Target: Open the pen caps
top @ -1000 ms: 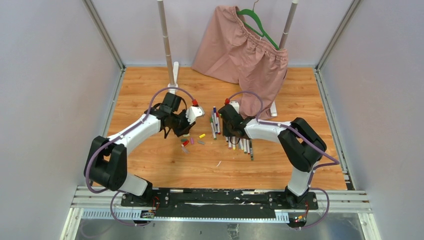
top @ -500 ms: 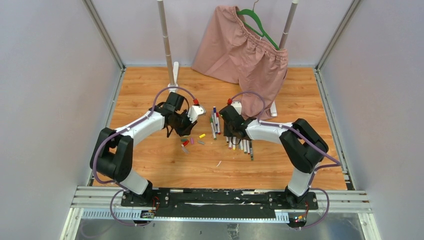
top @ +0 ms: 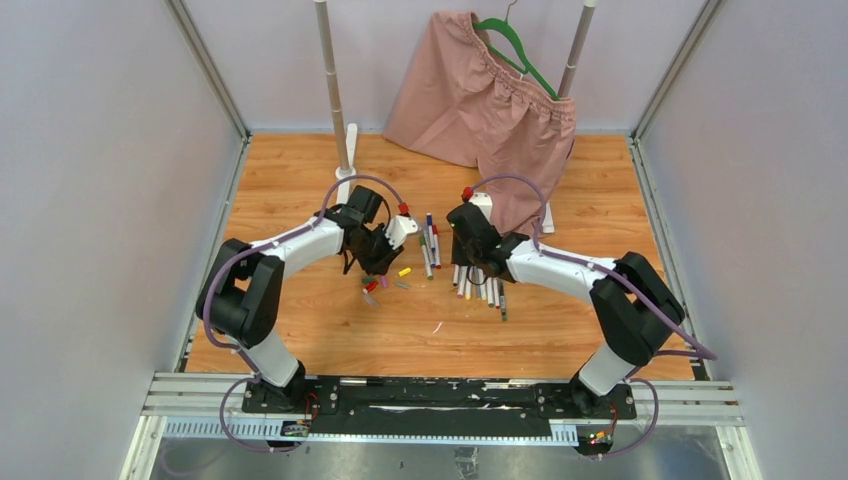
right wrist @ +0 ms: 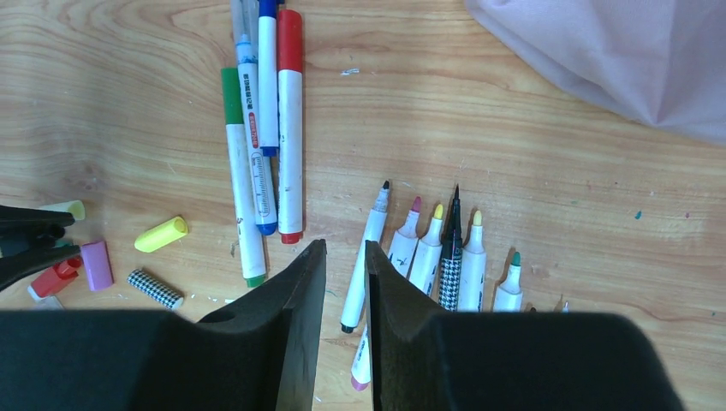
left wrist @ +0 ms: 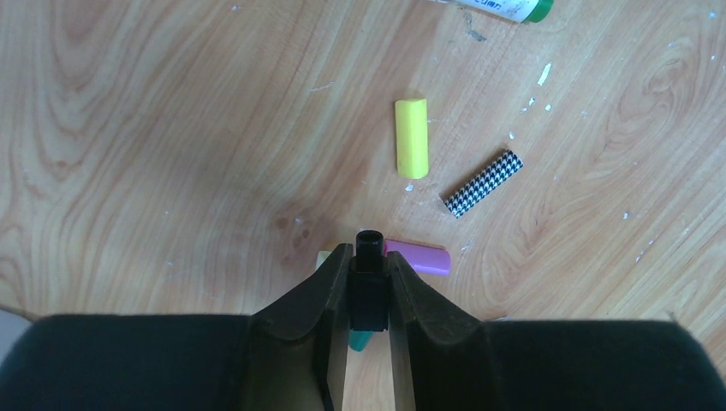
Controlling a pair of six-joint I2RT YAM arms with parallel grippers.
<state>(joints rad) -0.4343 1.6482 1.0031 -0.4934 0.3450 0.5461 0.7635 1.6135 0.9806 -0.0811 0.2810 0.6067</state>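
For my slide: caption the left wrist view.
Left jaws grip black cap above yellow cap, checked cap, pink cap.

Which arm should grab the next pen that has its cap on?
The right one. The right gripper is empty and sits just beside the capped pens, while the left gripper is busy pinching a black cap over the loose caps.

- Bright, even light fills the top view; the wooden table [top: 300, 190] reads warm and clear.
- Shadows under my arms [top: 300, 240] are faint and soft-edged.
- In both wrist views my fingers [left wrist: 308, 301] are dark, near and slightly blurred; the wood grain beyond is sharp.
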